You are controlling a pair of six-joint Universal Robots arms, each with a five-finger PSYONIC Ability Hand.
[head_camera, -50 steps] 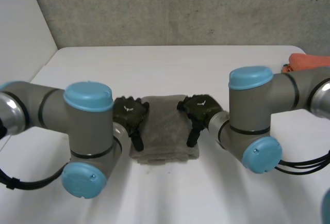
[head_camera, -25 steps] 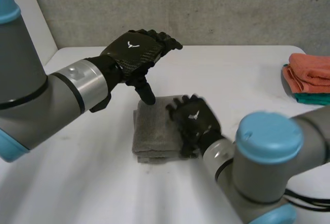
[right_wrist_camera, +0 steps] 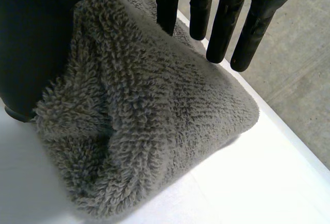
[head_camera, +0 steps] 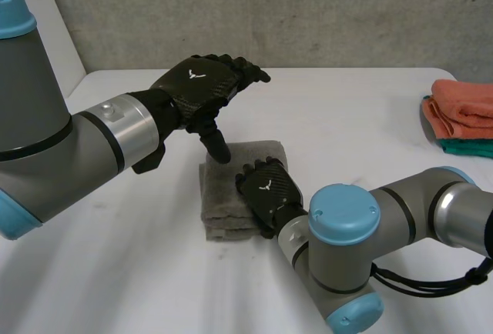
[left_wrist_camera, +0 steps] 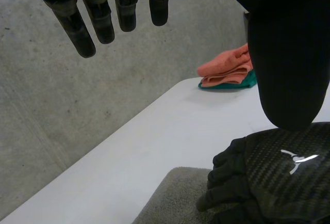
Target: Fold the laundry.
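A folded grey towel (head_camera: 227, 188) lies in a thick square on the white table (head_camera: 347, 111). My left hand (head_camera: 202, 84) hovers open above the towel's far edge, fingers straight and thumb pointing down, touching nothing; its fingers (left_wrist_camera: 103, 15) hang in the air in the left wrist view. My right hand (head_camera: 266, 189) rests on the towel's right side. In the right wrist view its fingers (right_wrist_camera: 221, 17) reach straight over the towel (right_wrist_camera: 149, 115), and the thumb sits beside the near corner. The right hand (left_wrist_camera: 273, 177) also lies on the towel (left_wrist_camera: 175, 198) in the left wrist view.
A stack of folded orange towels (head_camera: 462, 107) on a teal one (head_camera: 471, 148) sits at the table's far right edge, also seen as the orange stack (left_wrist_camera: 227, 69) in the left wrist view. A concrete wall (head_camera: 269, 11) runs behind the table.
My left hand has lifted off the towel's left side and now hovers above its far edge. My right hand has slid further onto the towel's right side as its arm swung forward.
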